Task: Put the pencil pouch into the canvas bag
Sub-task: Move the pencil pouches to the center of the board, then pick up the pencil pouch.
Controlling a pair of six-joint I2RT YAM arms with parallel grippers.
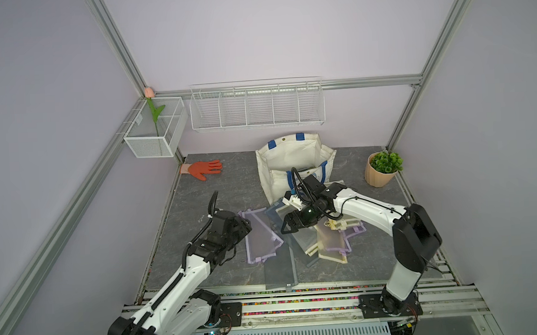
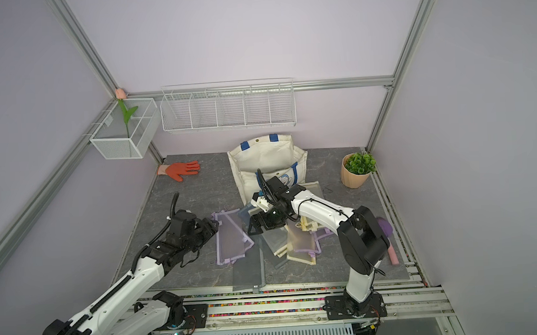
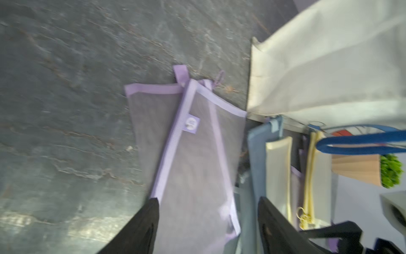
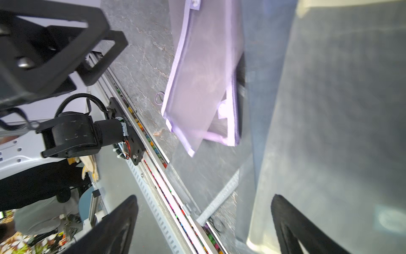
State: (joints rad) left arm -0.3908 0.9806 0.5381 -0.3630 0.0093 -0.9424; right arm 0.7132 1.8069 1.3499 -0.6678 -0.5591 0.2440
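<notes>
Now my right pincer (image 1: 284, 225) gapes empty over the grey mesh pencil pouch (image 1: 298, 240) at mid-frame. Its long axis runs roughly up-down.

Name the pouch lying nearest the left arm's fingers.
The purple-trimmed mesh pouch at the pile's left edge; grey pouches and cream pouches lie farther right.

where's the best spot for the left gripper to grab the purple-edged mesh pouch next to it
Pinch the purple-edged mesh pouch by the lilac trim at its short end nearest the left gripper, coming down from above, open jaws astride that edge. It lies flat and thin on the table, so the mesh middle likely offers little to pinch.
</notes>
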